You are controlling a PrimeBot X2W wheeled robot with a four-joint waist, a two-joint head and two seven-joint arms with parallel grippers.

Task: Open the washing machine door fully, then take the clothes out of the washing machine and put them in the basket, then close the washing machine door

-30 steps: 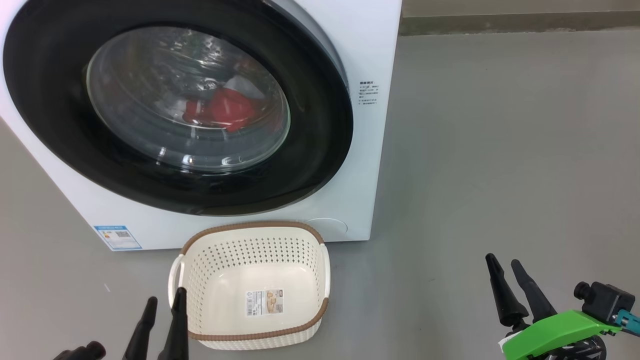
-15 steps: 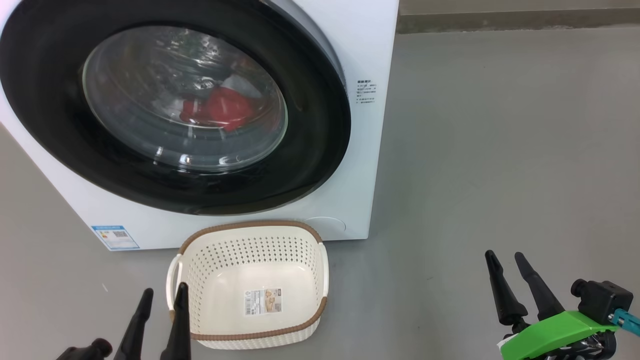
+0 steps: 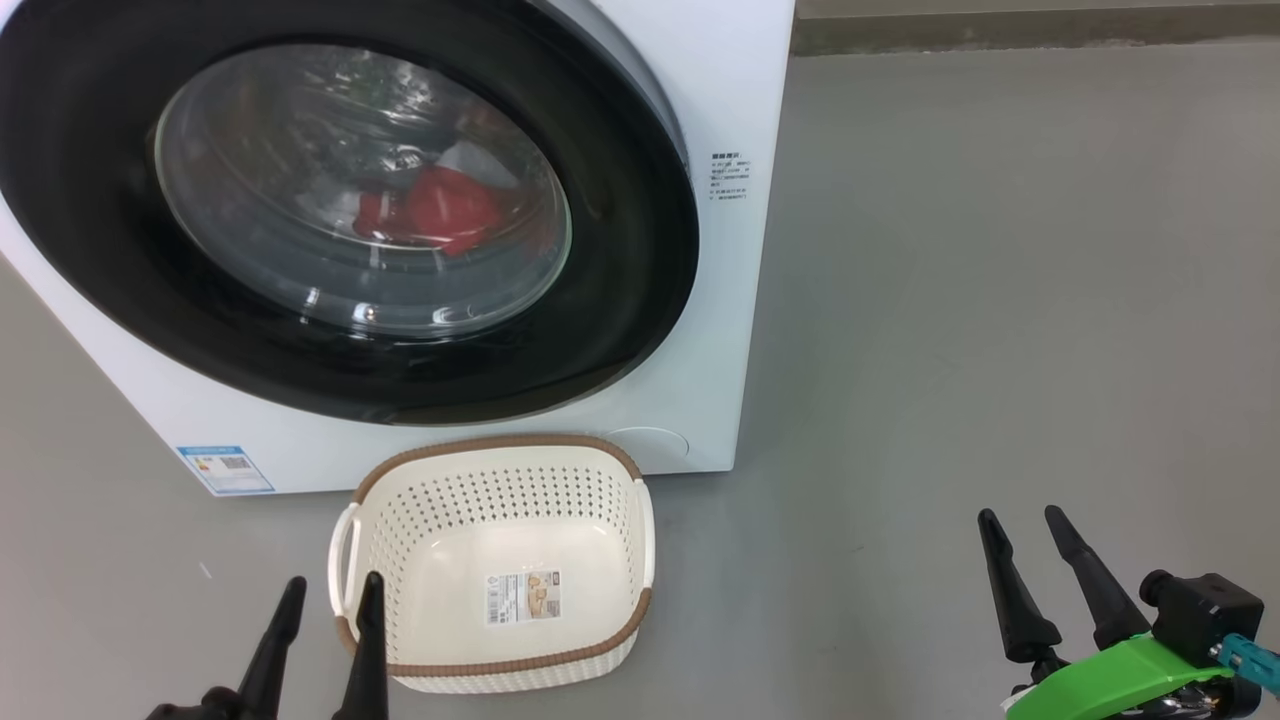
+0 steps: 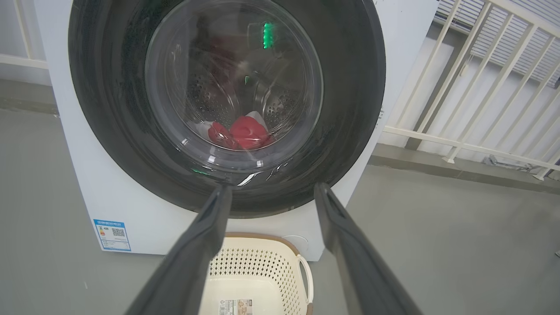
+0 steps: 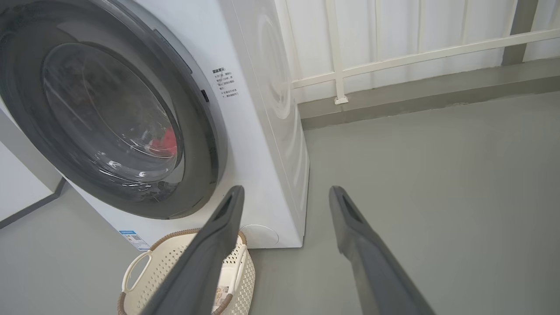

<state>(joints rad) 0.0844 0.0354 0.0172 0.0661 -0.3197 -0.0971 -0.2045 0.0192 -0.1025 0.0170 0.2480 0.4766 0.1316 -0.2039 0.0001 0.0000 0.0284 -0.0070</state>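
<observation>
A: Head view first. Where does everything sit?

B: The washing machine (image 3: 730, 90) stands upper left. The washing machine door (image 3: 340, 290) lies across its front, shut or close to it; I can't tell whether it's fastened. The clothes (image 3: 435, 210) show red through the glass, low inside. The basket (image 3: 500, 445) stands on the floor (image 3: 1000, 300) just below the door, empty apart from a paper label (image 3: 523, 597). My guess is it was put there so a garment lifted out has a short way to go.

A: Grippers?

B: The left gripper (image 3: 334, 580) is low, by the basket's near-left corner, spread wide with nothing in it. The right gripper (image 3: 1021, 513) is well off to the right over bare floor, likewise spread and empty. Neither touches the door.

A: Left wrist view?

B: It looks straight at the door between its two parted fingers (image 4: 197, 245). The clothes lie at the bottom of the drum (image 4: 199, 98), and the basket is beneath. Aimed like that, this is probably the arm meant for reaching in.

A: Right wrist view?

B: It sees the door at a slant from its right edge, with a white railing (image 5: 393, 57) behind. Its fingers (image 5: 210, 245) are apart and hold nothing. That edge is probably where the pull goes, but which side the door swings from isn't visible. The opening step is not yet begun.
</observation>
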